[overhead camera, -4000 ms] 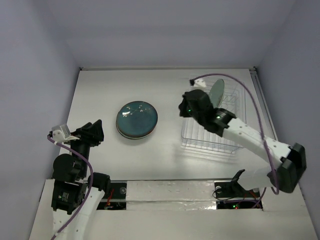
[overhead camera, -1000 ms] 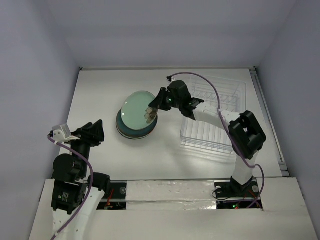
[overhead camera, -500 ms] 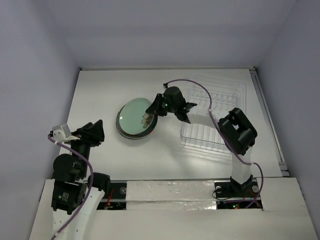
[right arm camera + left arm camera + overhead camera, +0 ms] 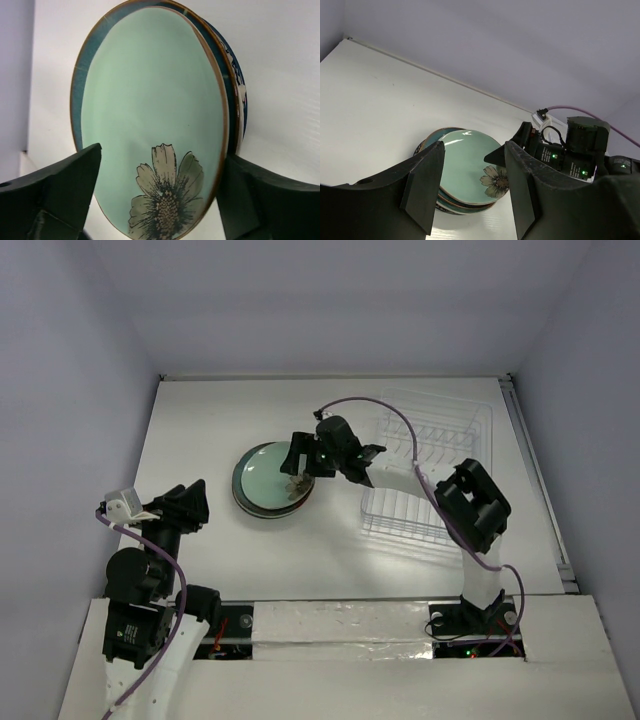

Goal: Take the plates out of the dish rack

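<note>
Plates (image 4: 268, 480) sit in one round stack on the white table (image 4: 200, 430), at 9 o'clock from the dish rack (image 4: 440, 430).
The top plate (image 4: 150, 125) is shiny mint green with a brown rim and a tan flower. The rack is thin white wire. The right gripper (image 4: 298, 468) has its jaws wide apart at the flower edge. The left gripper (image 4: 475, 165) is partly spread and holds nothing.

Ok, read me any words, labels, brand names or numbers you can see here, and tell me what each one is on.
No text can be read in any view.
Mint green plate: a flower picture, no words.
Right arm's wrist housing: green lights, no legible lettering.
Left arm's base: possible marks, too small to read.
</note>
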